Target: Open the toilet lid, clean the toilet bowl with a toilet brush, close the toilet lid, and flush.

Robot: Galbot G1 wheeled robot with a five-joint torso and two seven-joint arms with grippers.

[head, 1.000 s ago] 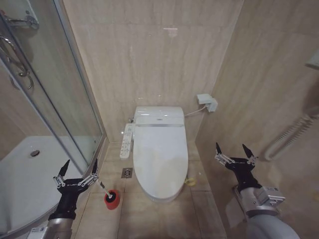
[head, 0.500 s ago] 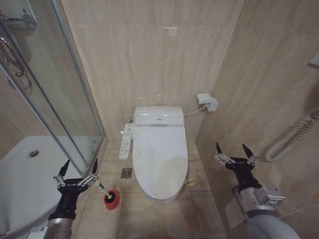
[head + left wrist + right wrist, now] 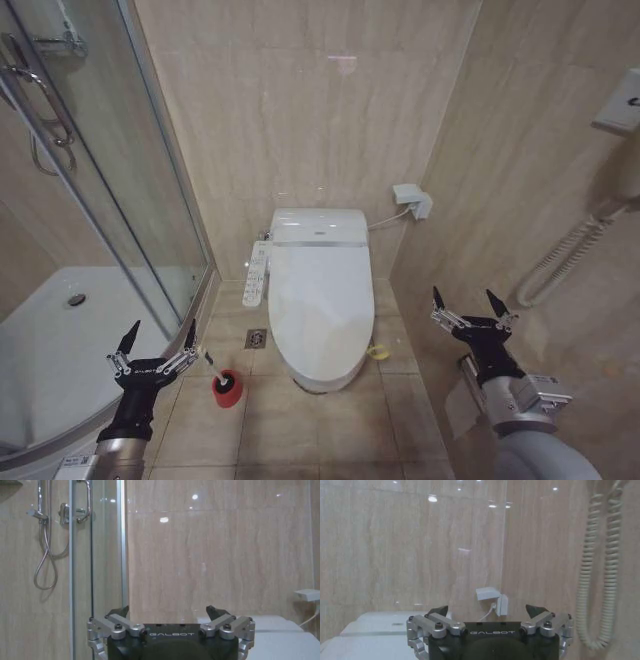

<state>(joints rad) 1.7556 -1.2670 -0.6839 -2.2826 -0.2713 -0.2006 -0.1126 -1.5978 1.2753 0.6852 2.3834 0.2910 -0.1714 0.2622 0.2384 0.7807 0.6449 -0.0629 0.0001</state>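
The toilet lid (image 3: 320,300) lies flat and closed over the toilet bowl, which is hidden beneath it, at the middle of the head view. A yellow-green strap loop (image 3: 378,351) lies on the floor at the toilet's right side. The toilet brush (image 3: 213,365) stands in its red holder cup (image 3: 227,389) on the floor, left of the toilet. My left gripper (image 3: 156,339) is open, held up just left of the brush handle. My right gripper (image 3: 467,304) is open too, raised at the right, apart from the toilet. The lid's top (image 3: 285,645) and the tank cover (image 3: 385,624) show beyond each wrist.
A glass shower enclosure (image 3: 120,190) with a white tray (image 3: 50,350) is on the left. A side control panel (image 3: 257,273) sticks out left of the toilet. A wall socket (image 3: 413,200) and a coiled cord (image 3: 570,255) are on the right wall. A floor drain (image 3: 256,339) lies beside the toilet.
The whole head picture has shifted: the camera has moved, so the toilet sits a little higher and smaller and more floor shows. Both grippers stay in the same spots, open.
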